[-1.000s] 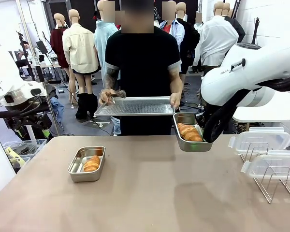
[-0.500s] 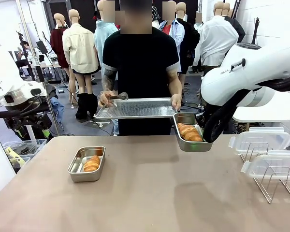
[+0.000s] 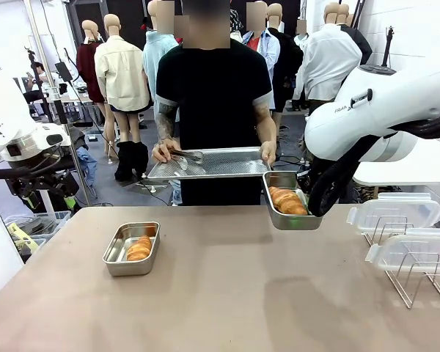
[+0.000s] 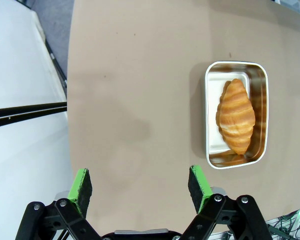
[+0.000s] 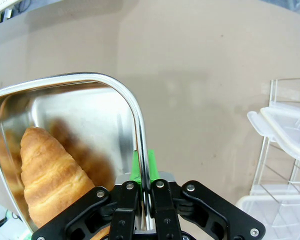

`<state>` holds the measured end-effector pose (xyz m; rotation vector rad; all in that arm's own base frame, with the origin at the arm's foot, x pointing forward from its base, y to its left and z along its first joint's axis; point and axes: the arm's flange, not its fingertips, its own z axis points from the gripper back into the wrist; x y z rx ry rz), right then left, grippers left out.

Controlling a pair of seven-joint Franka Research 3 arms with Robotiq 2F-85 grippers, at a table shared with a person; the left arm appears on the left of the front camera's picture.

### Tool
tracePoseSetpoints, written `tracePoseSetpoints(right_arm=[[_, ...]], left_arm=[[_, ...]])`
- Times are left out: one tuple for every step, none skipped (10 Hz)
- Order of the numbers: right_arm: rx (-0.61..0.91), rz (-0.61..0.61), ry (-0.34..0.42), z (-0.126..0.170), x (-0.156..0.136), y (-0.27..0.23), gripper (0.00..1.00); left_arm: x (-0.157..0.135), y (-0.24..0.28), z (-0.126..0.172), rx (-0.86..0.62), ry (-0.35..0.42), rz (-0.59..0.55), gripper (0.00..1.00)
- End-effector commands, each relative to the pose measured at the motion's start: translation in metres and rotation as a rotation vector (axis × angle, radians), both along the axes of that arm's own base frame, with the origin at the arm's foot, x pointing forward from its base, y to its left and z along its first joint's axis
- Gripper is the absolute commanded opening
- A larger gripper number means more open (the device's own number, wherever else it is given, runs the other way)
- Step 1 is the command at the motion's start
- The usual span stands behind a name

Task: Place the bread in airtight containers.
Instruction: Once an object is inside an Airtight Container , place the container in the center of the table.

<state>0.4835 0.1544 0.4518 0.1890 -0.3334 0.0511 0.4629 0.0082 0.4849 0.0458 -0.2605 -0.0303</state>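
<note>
The person's hand (image 3: 163, 152) with the tongs (image 3: 189, 155) has dropped onto the perforated tray (image 3: 227, 165). The right fingers (image 5: 136, 165) clamp the rim of a steel container (image 3: 293, 222), held above the bench (image 3: 227, 293) at centre right, a croissant (image 3: 287, 201) inside. The left fingers (image 4: 197, 182) stand wide apart, empty, over the bench; the other container (image 3: 128, 268), lower left of the frame, holds the second croissant (image 3: 139, 248).

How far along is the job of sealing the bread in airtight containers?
Done: one croissant lies in the tabletop pan, another croissant in the lifted pan. In hand: the right gripper is shut on that pan's rim. Left: both clear lids rest on the rack, so neither pan is covered.
</note>
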Motion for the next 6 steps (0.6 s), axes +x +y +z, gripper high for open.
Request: tracePoseSetpoints(right_arm=[[0.000,0.007,-0.020,0.001,-0.003,-0.002,0.00],[0.000,0.000,0.000,0.000,0.000,0.000,0.00],[-0.004,-0.034,0.024,-0.011,0.010,-0.003,0.00],[-0.009,-0.042,0.036,-0.026,0.021,-0.004,0.00],[-0.001,-0.047,0.080,-0.045,0.036,-0.004,0.00],[0.004,-0.044,0.100,-0.062,0.049,-0.004,0.00]], left_arm=[[-0.004,0.000,0.000,0.004,-0.003,0.018,1.00],[-0.004,0.000,0.000,0.004,-0.003,0.018,1.00],[-0.004,0.000,0.000,0.004,-0.003,0.018,1.00],[-0.004,0.000,0.000,0.004,-0.003,0.018,1.00],[-0.004,0.000,0.000,0.004,-0.003,0.018,1.00],[-0.004,0.000,0.000,0.004,-0.003,0.018,1.00]])
